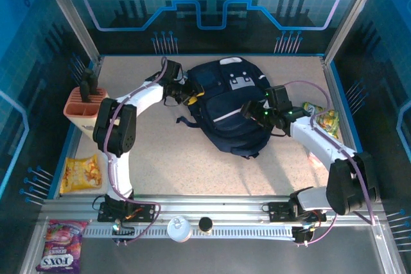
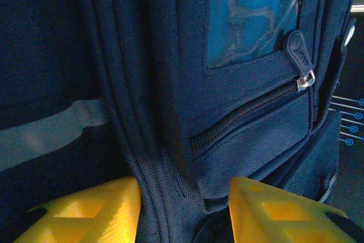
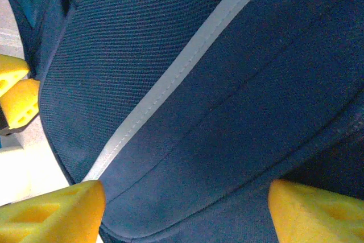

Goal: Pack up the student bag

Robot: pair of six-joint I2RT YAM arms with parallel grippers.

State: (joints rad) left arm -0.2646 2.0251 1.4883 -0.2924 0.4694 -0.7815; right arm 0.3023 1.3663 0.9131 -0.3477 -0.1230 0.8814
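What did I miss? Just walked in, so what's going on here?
Two arms are working on the student bag, lying mid-table. The left gripper has its jaws either side of a seam ridge near a pocket zip. The right gripper holds open jaws over the bag's side. A yellow snack packet lies outside it.

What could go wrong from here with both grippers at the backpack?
The left gripper straddles a fabric ridge of the student bag, well away from the zipper pull; it may pinch cloth without opening anything.
The right gripper is spread wide over a smooth panel and could slide off.
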